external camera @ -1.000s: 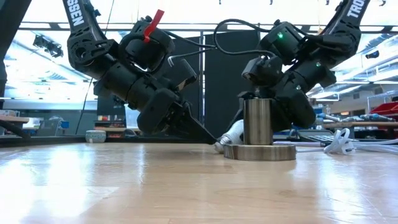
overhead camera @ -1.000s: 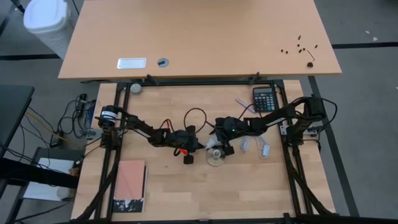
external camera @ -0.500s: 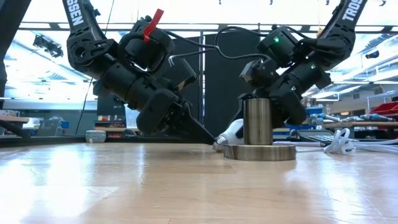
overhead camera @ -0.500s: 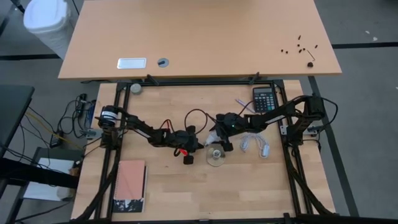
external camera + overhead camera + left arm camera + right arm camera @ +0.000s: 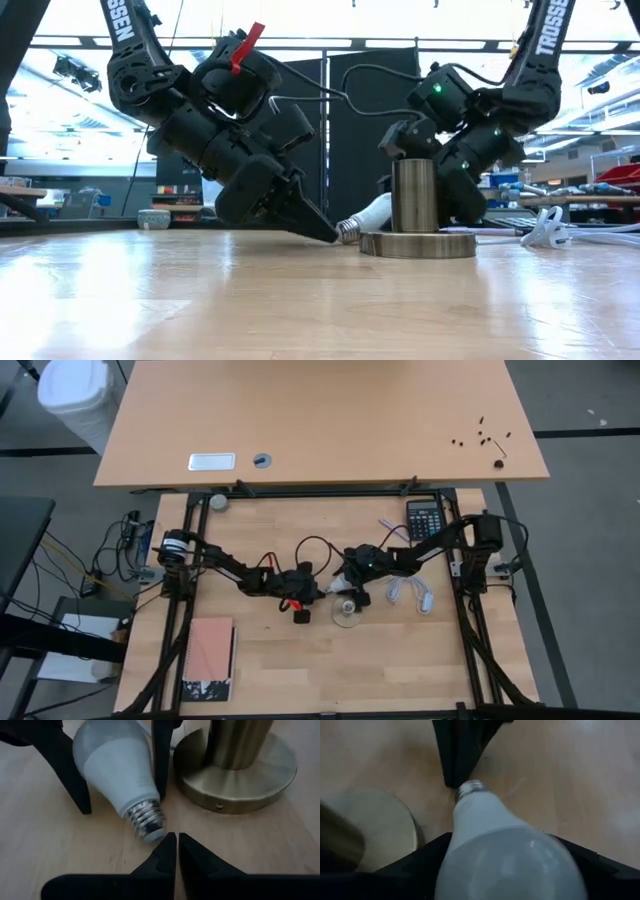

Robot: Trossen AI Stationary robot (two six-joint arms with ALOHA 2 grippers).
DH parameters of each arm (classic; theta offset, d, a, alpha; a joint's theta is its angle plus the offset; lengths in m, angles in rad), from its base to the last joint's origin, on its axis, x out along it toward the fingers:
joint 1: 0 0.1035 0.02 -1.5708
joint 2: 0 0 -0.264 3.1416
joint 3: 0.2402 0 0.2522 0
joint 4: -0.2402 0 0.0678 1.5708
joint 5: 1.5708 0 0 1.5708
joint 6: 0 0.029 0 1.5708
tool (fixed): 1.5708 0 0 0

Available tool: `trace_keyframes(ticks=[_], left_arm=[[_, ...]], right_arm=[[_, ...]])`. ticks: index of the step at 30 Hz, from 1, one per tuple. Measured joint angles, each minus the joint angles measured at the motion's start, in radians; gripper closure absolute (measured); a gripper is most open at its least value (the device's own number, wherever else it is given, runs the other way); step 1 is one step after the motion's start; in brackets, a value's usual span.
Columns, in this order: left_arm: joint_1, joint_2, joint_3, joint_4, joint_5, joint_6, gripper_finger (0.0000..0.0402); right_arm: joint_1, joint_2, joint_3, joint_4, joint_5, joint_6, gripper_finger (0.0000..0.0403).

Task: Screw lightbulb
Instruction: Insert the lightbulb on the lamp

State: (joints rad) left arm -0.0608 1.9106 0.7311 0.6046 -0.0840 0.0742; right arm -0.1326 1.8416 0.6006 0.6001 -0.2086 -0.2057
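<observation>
The lightbulb (image 5: 117, 767) lay on the table (image 5: 400, 660) beside the brass lamp base (image 5: 240, 775), its screw end toward the left gripper (image 5: 173, 842), whose fingers were pressed together and empty; the right gripper (image 5: 120, 795) straddled the globe with fingers spread wide; a white cord (image 5: 410, 593), calculator (image 5: 424, 518) and notebook (image 5: 209, 660) lay farther off.

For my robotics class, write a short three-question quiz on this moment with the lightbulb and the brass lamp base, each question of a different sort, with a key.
1. True or false: the lightbulb is already screwed into the lamp base.
2. Which claw has its fingers around the bulb's globe? A) left B) right C) neither
3. Fill in: the shut left claw points its tips at the bulb's screw ____.

Key:
1. False; it lies on the table beside the base.
2. B; the right claw straddles the globe.
3. base.
</observation>
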Motion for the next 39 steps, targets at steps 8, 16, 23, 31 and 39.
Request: trace_keyframes(ticks=[8,16,23,31,39], left_arm=[[0.000,0.000,0.000,-0.022,-0.012,0.000,0.0376],[0.000,0.000,0.000,-0.025,-0.013,-0.006,0.0376],[0.000,-0.010,0.000,-0.034,-0.013,-0.030,0.0376],[0.000,-0.158,0.000,-0.101,-0.065,-0.028,0.0376],[-0.044,-0.298,0.000,-0.129,-0.068,-0.157,0.0376]], right_arm=[[0.000,0.017,0.000,0.028,-0.008,0.013,0.0100],[0.000,0.013,0.002,0.001,-0.010,0.016,0.0151],[-0.006,-0.017,0.002,-0.050,0.005,0.031,0.0143],[-0.015,-0.233,0.017,-0.335,0.125,0.054,0.0146],[0.068,-0.426,0.210,-0.783,0.192,0.148,0.0136]])
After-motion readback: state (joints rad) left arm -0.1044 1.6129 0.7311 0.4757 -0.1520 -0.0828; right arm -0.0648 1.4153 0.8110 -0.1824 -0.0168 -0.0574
